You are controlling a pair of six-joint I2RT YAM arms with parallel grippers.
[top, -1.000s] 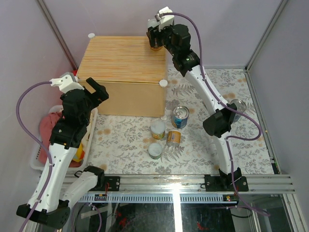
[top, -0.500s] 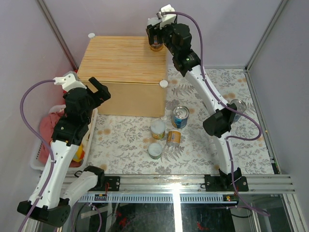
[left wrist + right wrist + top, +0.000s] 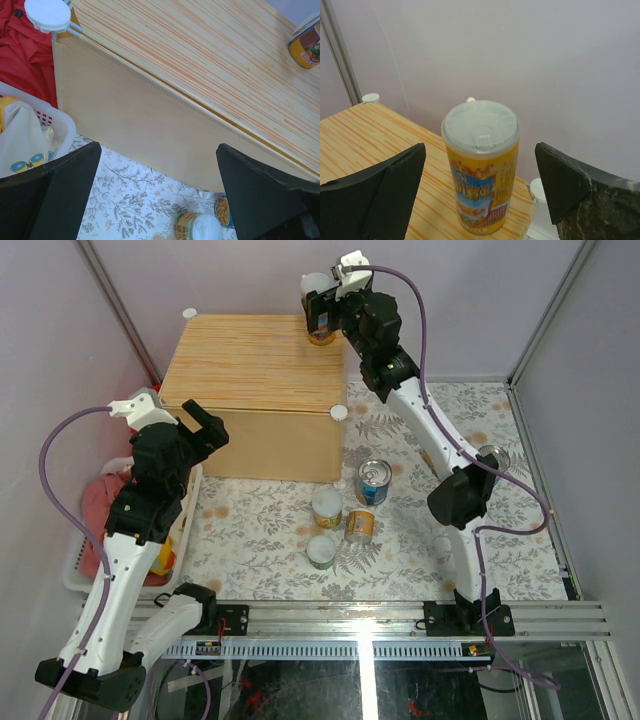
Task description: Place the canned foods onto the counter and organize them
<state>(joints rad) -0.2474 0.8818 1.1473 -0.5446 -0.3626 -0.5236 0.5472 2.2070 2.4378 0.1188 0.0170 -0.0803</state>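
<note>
A tall orange-and-blue can (image 3: 480,170) stands upright on the far right corner of the light-wood counter (image 3: 250,365). It also shows as the orange can (image 3: 322,335) and, in the left wrist view, at the counter's far edge (image 3: 306,45). My right gripper (image 3: 480,152) is open, with one finger (image 3: 385,195) on each side of this can and a gap to both. My left gripper (image 3: 198,430) hangs open at the counter's near left corner, holding nothing. On the floral mat stand a blue can (image 3: 372,482), a green-yellow can (image 3: 327,508) and a small can (image 3: 321,551). An orange can (image 3: 360,525) lies beside them.
Another tin (image 3: 492,458) sits at the right, partly behind the right arm. A white basket (image 3: 57,122) with red cloth (image 3: 25,65) stands left of the counter. White knobs (image 3: 339,412) mark the counter's corners. Walls close in behind and at both sides.
My right gripper has opened and let go of the orange-and-blue can, which stays upright on the counter. The left arm stayed in place, still open.
</note>
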